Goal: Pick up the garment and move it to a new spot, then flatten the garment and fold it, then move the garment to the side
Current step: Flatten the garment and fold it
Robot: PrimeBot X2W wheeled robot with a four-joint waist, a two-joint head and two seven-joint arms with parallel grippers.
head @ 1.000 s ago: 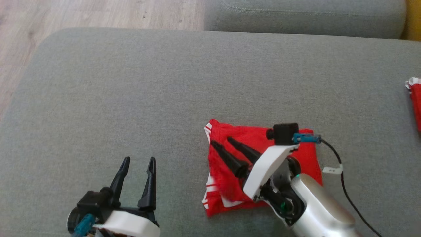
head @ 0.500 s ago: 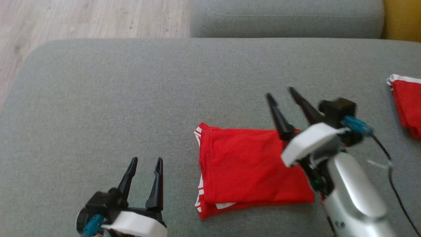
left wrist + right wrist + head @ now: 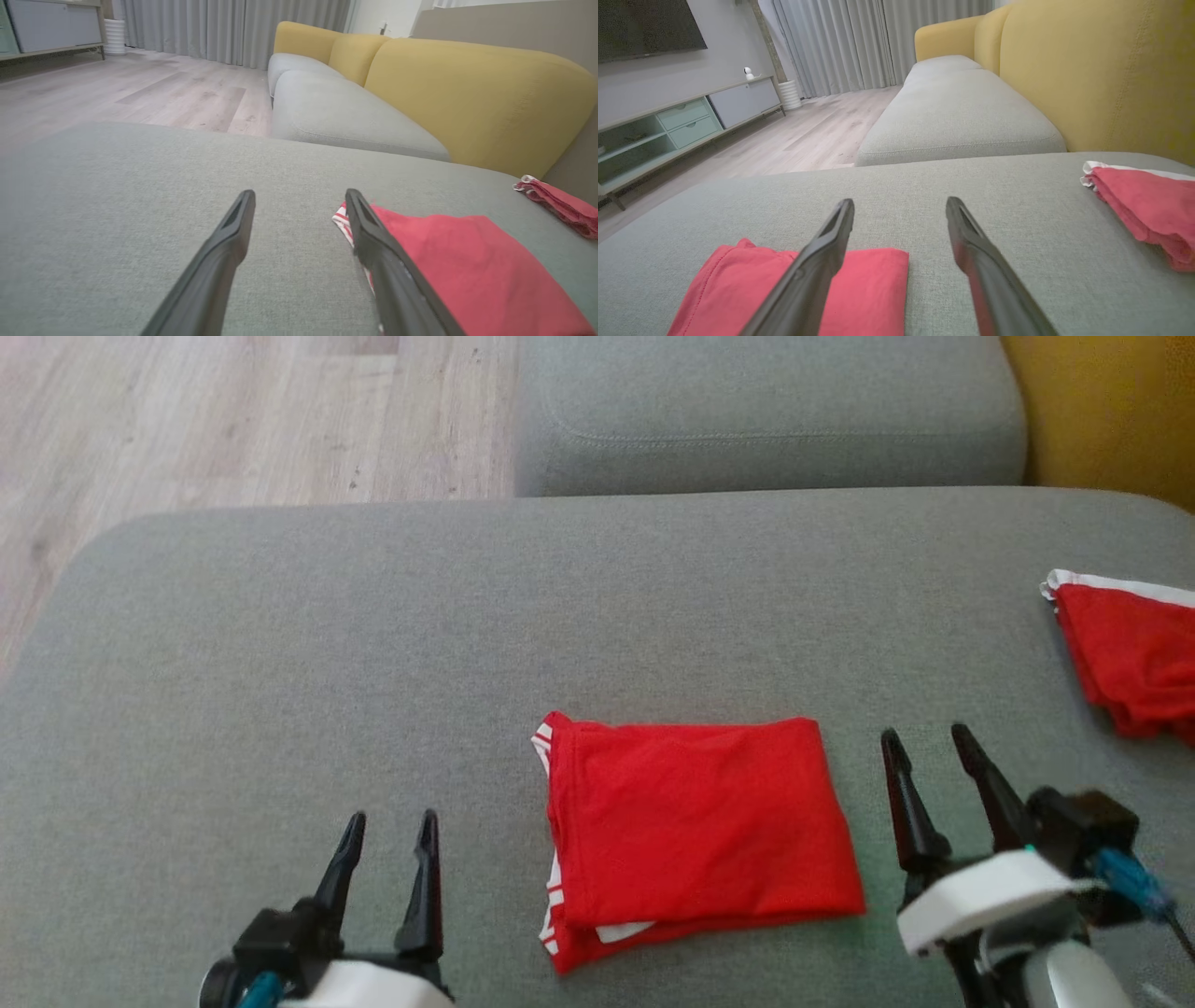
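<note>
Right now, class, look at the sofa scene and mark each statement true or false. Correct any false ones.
1. The folded red garment lies flat on the grey cushion. True.
2. The right tool is clamped on the folded red garment. False: it is open and sits beside the garment, apart from it.
3. The left tool is open and holds nothing. True.
4. The other red garment is stacked on the folded one. False: it lies apart, further to the robot's right on the same cushion.
</note>
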